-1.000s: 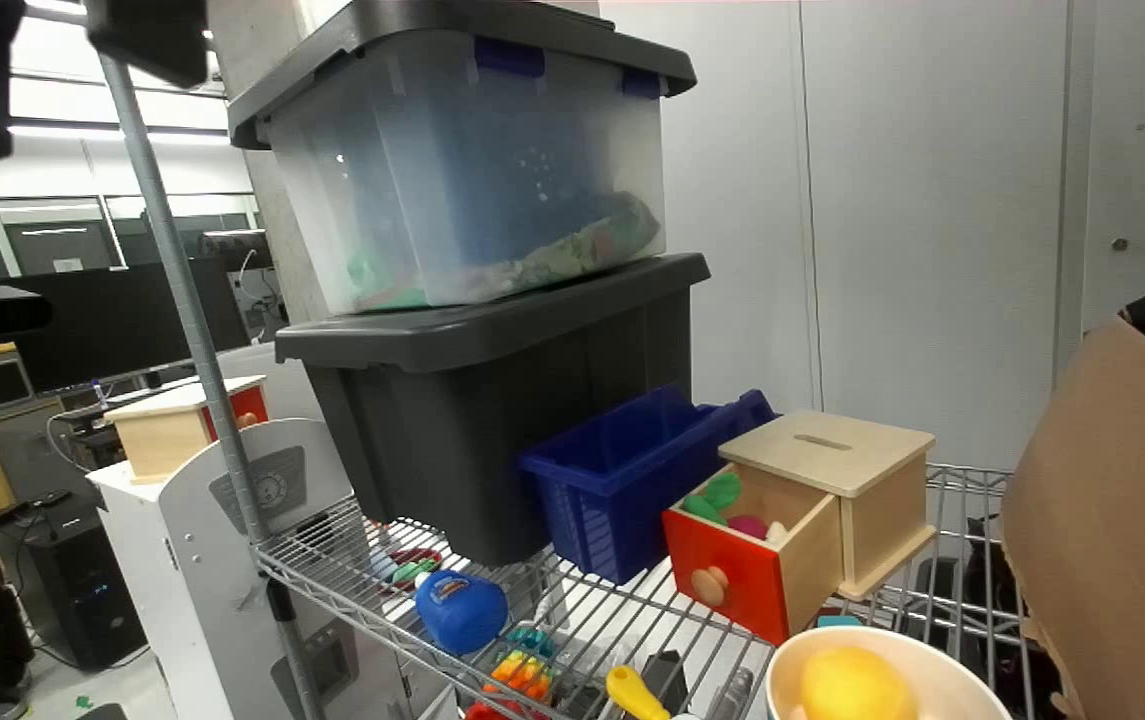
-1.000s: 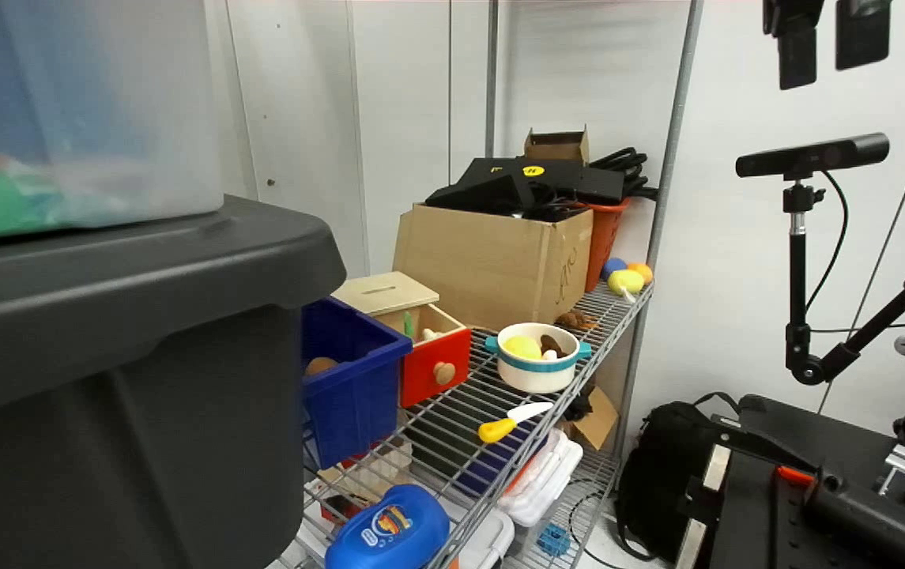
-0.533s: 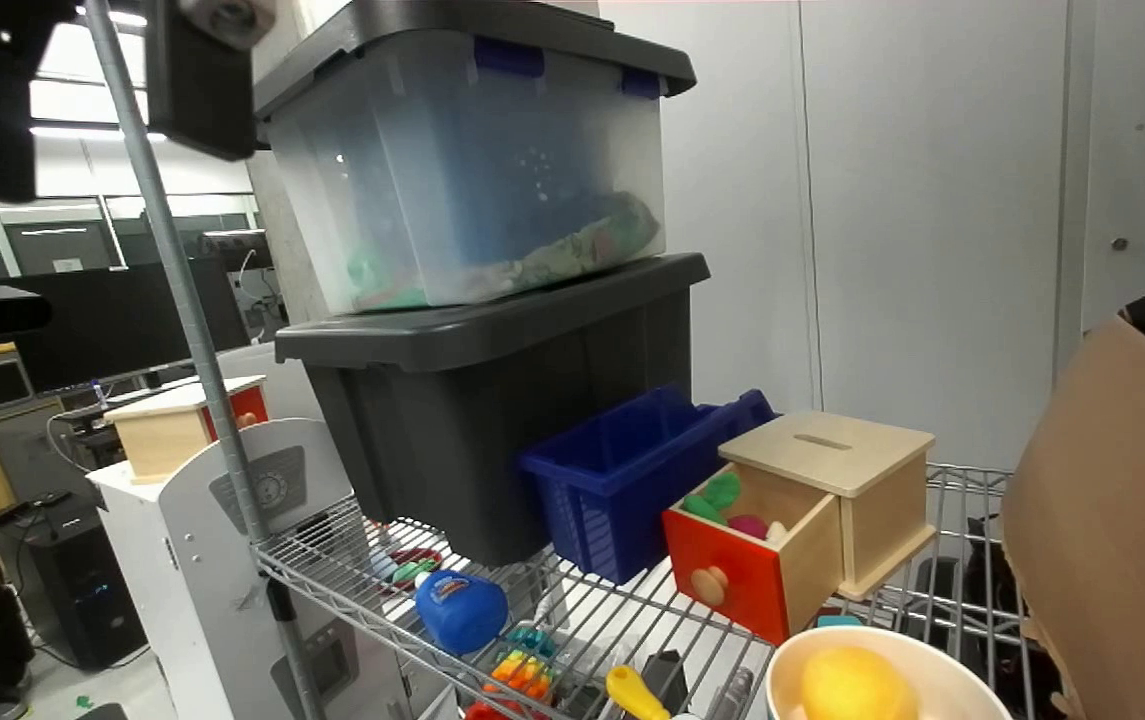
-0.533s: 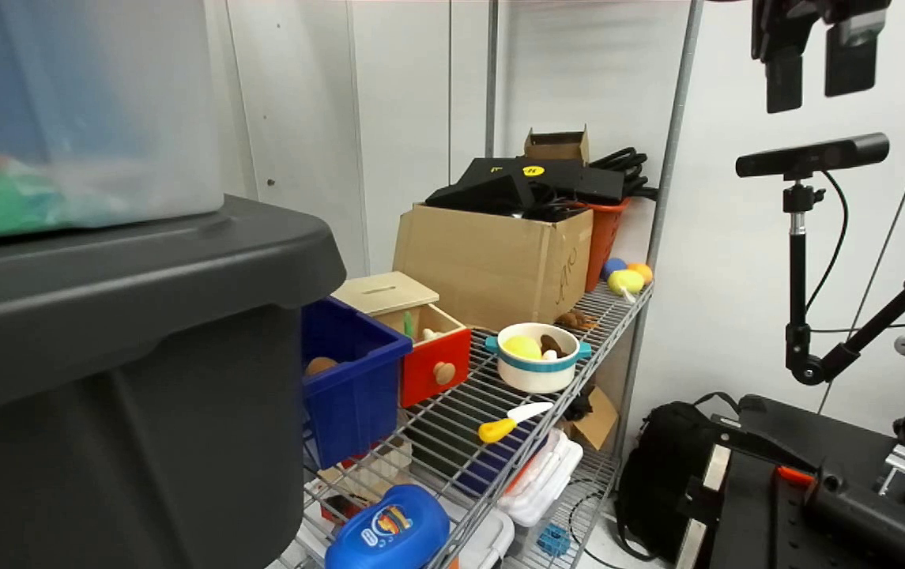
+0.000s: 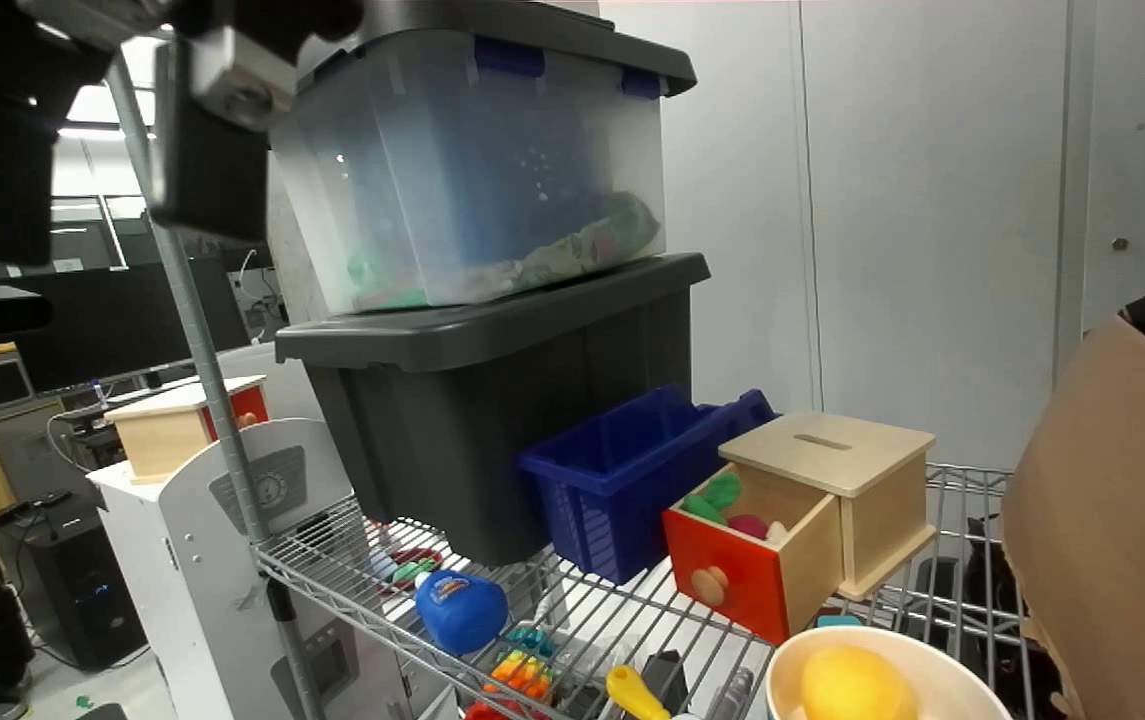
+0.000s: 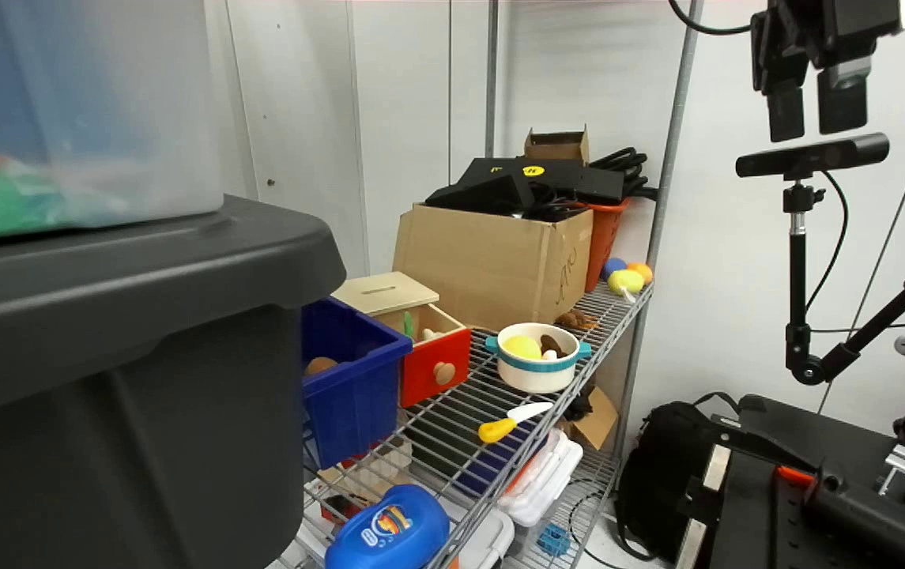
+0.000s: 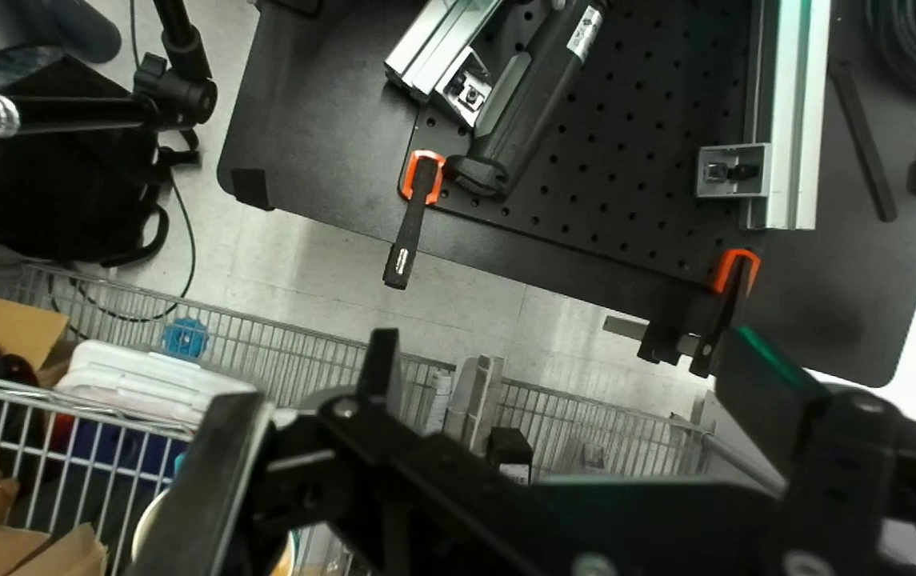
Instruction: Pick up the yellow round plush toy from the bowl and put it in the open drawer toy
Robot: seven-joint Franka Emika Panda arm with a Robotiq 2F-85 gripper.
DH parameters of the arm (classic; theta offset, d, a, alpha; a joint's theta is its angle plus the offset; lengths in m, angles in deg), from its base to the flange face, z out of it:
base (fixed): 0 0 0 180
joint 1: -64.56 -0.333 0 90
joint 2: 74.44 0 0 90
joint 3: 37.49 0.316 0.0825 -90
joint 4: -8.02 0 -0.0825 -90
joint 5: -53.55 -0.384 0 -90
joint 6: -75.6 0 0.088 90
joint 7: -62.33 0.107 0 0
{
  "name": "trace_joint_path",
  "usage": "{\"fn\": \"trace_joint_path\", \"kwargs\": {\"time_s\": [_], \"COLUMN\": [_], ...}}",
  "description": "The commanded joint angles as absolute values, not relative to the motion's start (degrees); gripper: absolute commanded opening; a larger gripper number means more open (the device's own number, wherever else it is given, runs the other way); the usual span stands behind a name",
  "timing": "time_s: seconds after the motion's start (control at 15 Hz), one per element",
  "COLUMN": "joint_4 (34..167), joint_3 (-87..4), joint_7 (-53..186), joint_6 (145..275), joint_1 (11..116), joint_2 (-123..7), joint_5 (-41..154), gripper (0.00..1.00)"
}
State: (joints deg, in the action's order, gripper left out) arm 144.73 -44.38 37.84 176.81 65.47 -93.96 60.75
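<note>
High in both exterior views, the gripper [image 6: 815, 126] has come lower, its fingers [image 5: 212, 185] spread wide with nothing between; the approach seems under way, the grasp not begun. The yellow round plush toy [image 5: 857, 685] lies in the bowl [image 5: 952, 680], both cropped below in an exterior view. In the wrist view the gripper hides most of what is probably the bowl.

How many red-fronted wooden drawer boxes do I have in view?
2: the open drawer toy beside the blue bin, and a second box on the white unit, partly behind the metal pole. Others may be hidden.
</note>
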Motion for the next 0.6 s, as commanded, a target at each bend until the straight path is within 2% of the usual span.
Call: {"fn": "trace_joint_path", "kwargs": {"time_s": [0.0,0.53], "joint_4": [142.30,141.90], "joint_3": [-43.29,-43.09], "joint_7": [41.16,41.98], "joint_6": [176.84,181.16], "joint_1": [65.81,66.02], "joint_2": [-90.93,-88.48], "joint_5": [62.94,65.00], "gripper": [1.00,1.00]}}
